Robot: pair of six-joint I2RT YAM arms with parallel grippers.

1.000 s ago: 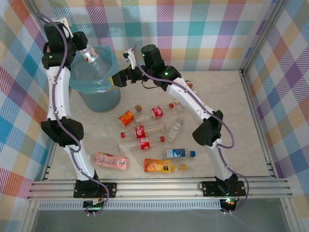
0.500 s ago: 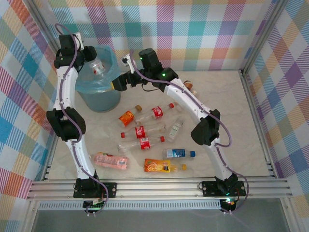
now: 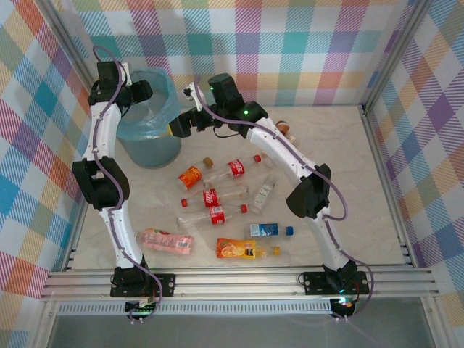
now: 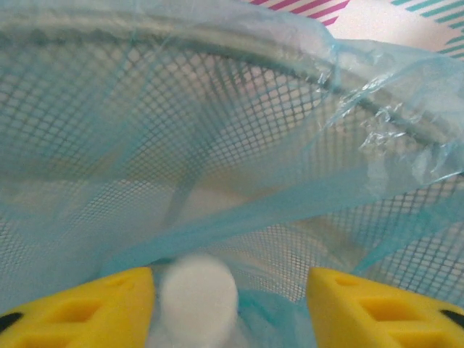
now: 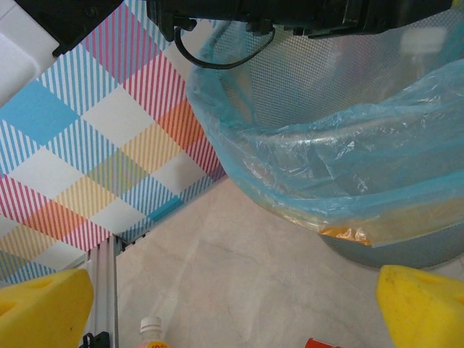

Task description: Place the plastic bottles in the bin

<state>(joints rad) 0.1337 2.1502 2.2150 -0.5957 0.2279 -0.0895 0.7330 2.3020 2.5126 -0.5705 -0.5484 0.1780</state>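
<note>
My left hand (image 4: 226, 281) has just spread its fingers (image 4: 87, 304) about halfway over the bin (image 3: 148, 145), so the bottle (image 4: 196, 312) it was carrying a moment ago is loose. Its blurred white cap (image 4: 197, 286) sits close by the left finger and clear of the right, inside the blue-lined mesh, so I count that bottle as delivered. My right hand (image 5: 232, 297) hangs wide open and empty just outside the bin wall, and the remaining bottles (image 3: 217, 197) lie on the counter (image 3: 341, 145) below it.

Beige table (image 3: 362, 181) — scattered plastic bottles (image 3: 217, 214), bin (image 3: 152, 148) at far left
</note>
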